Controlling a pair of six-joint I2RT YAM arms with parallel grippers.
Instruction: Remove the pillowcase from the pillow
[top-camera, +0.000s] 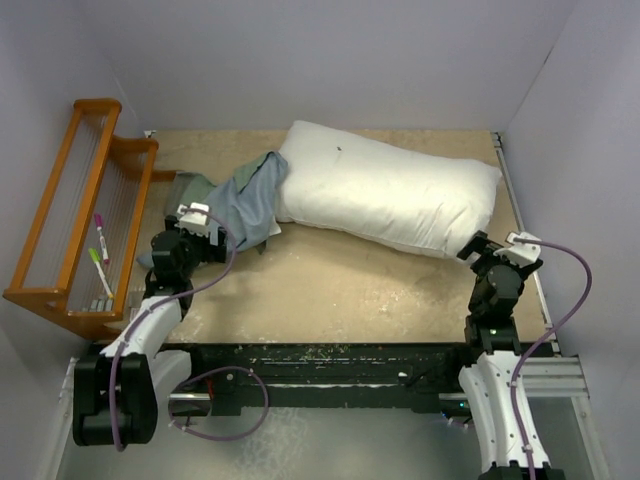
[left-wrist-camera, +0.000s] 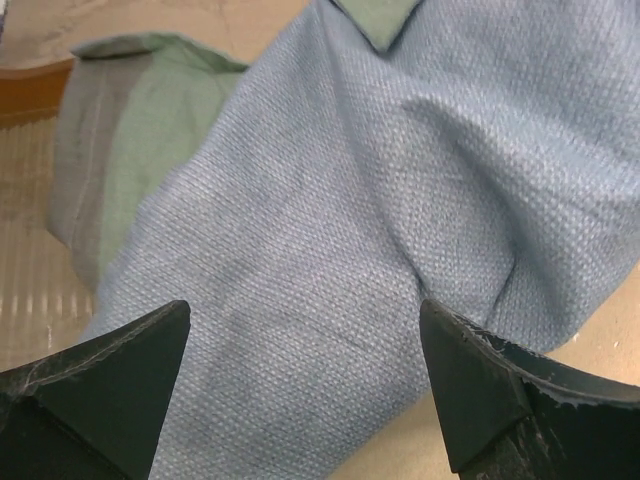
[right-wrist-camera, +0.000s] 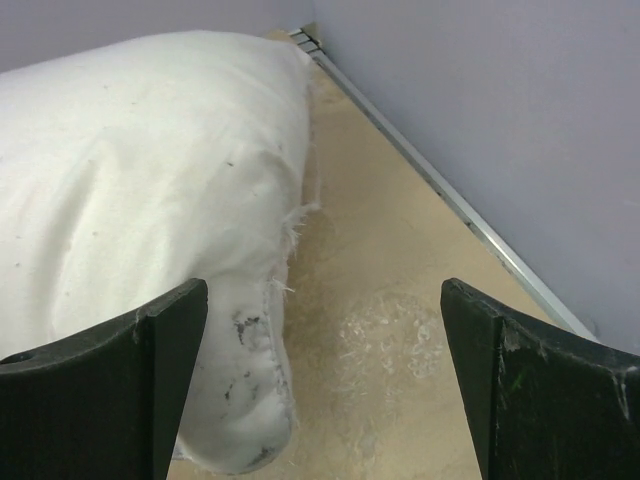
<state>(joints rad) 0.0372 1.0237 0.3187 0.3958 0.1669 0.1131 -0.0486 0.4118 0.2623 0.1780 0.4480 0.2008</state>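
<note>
Beside the pillow (top-camera: 385, 195) — pillowcase (top-camera: 245, 205) lies crumpled, grey-blue.

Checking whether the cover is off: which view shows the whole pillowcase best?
Top external: the whole pillowcase lies crumpled at the pillow's left end. The left wrist view shows only a close-up of its blue-grey cloth and a green part. The right wrist view shows none of it, only the pillow.
</note>
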